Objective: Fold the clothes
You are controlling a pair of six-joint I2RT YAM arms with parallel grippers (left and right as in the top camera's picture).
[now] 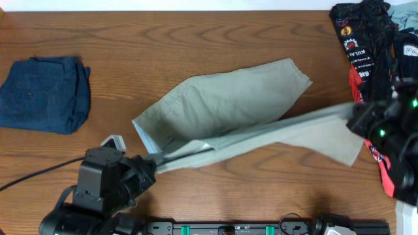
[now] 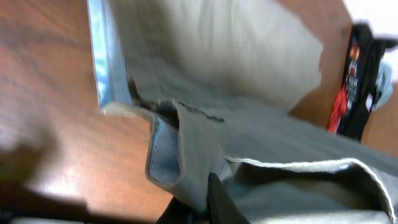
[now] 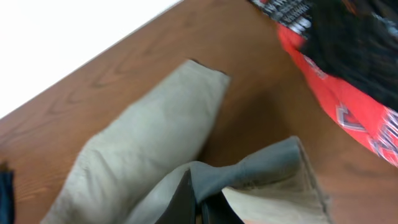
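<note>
- Trousers (image 1: 222,104): khaki, on the table (image 1: 196,39), spanning the gap between both end effectors. One leg lies flat on the far side. The other is stretched taut and partly lifted.
- Left end effector (image 1: 150,163): clamped on the waistband corner, with the pale lining just beside it.
- Right end effector (image 1: 360,117): clamped on the hem end of the stretched leg.
- Jeans (image 1: 42,91): dark blue, already folded, well out to the left of the left end effector.
- Pile of clothes (image 1: 369,46): unfolded, just beyond the right end effector.
- Progress: judged early. The legs are not yet laid together and no fold shows. Stacking the legs and the cross folds remain.
</note>
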